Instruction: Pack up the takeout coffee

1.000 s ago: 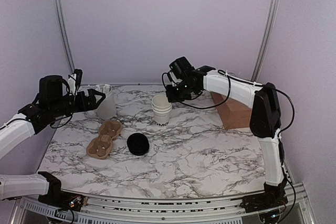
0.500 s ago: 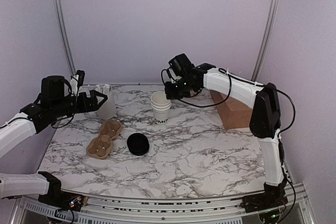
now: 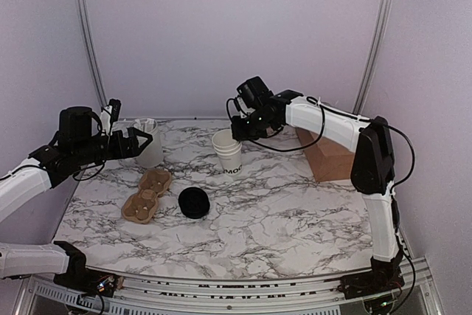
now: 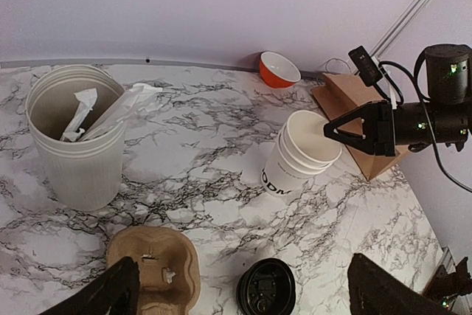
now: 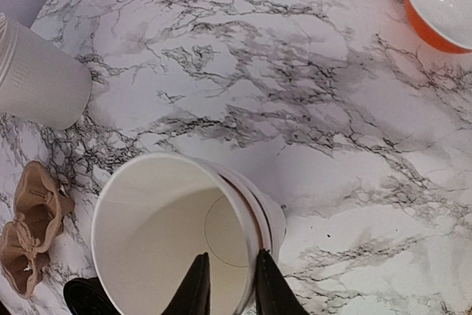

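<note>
The right pincer (image 5: 232,267) is at the top of the stack of white cups (image 5: 169,234). One of its fingers (image 5: 198,285) is inside the topmost cup and the other is just outside that cup's wall, so the rim passes between them. The gap between the fingers is narrow, and I cannot tell whether they press on the rim or merely straddle it.

The stack stands upright toward the far middle of the marbled worktop (image 3: 280,212). Its lowest, outermost member is the lettered cup (image 4: 284,178), which has black print near its base. It rests on the worktop with the other cups nested inside it and no lid on it.

The black lid (image 3: 194,202) lies loose on the worktop, nearer than the stack and to its left, apart from it. Just left of the lid is a brown cardboard cup carrier (image 3: 147,194).

A tan box (image 3: 328,154) stands at the far right, beyond the right arm. An orange bowl (image 4: 279,69) sits at the far edge, left of that box.

The left pincer (image 3: 141,143) is spread wide with nothing between its fingers. It hangs above the far left of the worktop. Close by it is a white ribbed tub (image 4: 77,160) holding white paper pieces that stick out of its mouth.
</note>
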Controlling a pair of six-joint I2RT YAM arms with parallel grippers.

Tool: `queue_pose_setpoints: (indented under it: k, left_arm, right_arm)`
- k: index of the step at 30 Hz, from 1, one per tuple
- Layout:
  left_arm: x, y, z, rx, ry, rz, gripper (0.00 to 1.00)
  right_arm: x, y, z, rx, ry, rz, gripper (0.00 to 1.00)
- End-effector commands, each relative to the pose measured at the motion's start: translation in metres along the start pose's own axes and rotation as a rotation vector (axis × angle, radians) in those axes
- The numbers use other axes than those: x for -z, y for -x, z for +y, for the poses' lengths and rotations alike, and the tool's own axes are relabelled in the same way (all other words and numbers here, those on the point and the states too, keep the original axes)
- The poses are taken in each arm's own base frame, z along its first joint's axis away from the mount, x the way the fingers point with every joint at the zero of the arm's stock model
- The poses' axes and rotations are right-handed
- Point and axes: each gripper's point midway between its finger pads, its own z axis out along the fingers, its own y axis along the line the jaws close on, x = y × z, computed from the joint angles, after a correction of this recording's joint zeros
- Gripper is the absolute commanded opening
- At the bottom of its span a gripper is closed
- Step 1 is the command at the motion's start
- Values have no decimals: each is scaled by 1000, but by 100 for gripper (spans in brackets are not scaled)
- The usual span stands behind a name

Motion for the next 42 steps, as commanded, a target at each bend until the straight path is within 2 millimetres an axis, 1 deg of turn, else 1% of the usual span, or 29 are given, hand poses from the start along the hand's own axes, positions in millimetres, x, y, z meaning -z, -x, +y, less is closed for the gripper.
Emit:
queue_pose_setpoints:
  k: [1,5,10,14,19,28,34,42]
  left_arm:
    - [-1,3,-4,-19,-16,-13,99]
    - [0,4,-5,-23,-18,-14,99]
    - [0,4,-4,-23,-17,-16,99]
    - [-1,3,-4,-22,-17,-12,99]
    - [-1,4,-4,-22,-18,-13,99]
    - [0,4,-4,-22,-16,-15,99]
    - [0,3,-4,-24,-17,-15,99]
    - [0,3,-4,-24,-17,-13,99]
  right_arm:
    - [22,14,6,0,-1,-54,21]
    - [24,12,1,-5,-26,-53,24]
    - [28,10,-6,-4,-60,-56,24]
    - [33,13,-8,2,-82,-68,25]
    - [29,11,-7,2,-73,-61,25]
    - [21,6,-13,-5,-92,-45,23]
    - [17,4,-21,-24,-97,-37,19]
    - [15,4,-24,-33,-92,-33,14]
